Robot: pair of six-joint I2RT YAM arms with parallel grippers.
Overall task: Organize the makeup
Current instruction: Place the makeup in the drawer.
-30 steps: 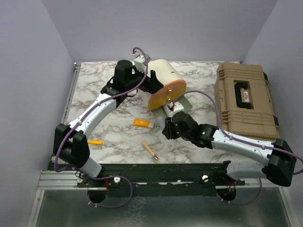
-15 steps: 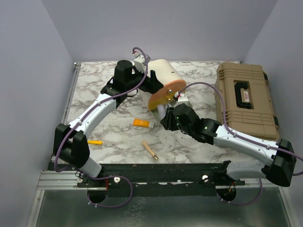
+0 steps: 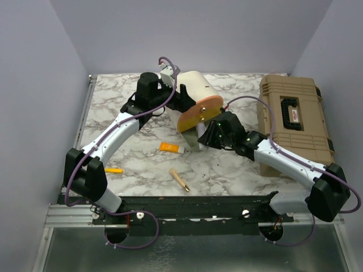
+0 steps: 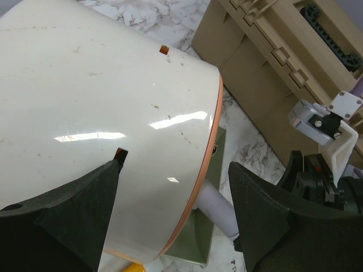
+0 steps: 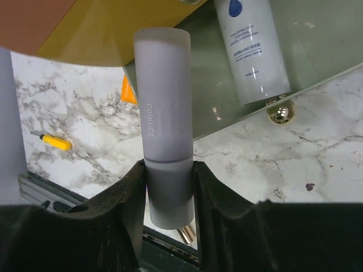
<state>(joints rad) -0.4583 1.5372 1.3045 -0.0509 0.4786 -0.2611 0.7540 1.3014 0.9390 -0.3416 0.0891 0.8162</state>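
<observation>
- Change over the last second: the right arm (image 3: 272, 158) has swung up and away from the near edge, carrying the right gripper (image 5: 168, 170) from a spot beside the orange tube (image 3: 170, 148) to just below the tilted round case (image 3: 195, 102).
- Left arm (image 3: 116, 133), round case, orange tube, yellow pen (image 3: 114, 170) and gold tube (image 3: 180, 179) lie where they were a second ago.
- Right fingers (image 5: 133, 209) are closed partway on a lilac tube (image 5: 164, 102), pinching it near its lower end, one finger on each side. The tube points away from the wrist, and its far end reaches over the edge of a green panel (image 5: 215, 85) beneath the case's orange lid.
- White tube (image 5: 249, 51) lies flat on that green panel, apart from the lilac one.
- Left gripper (image 4: 176, 164) has its fingers (image 4: 74, 215) spread wide at the cream body of the round case, which is tipped on its side with the orange lid facing the near edge.
- Orange tube, gold tube and yellow pen rest loose on the marble table (image 3: 113, 107), well apart from both grippers.
- Tan toolbox (image 3: 292, 119) sits shut at the right side.
</observation>
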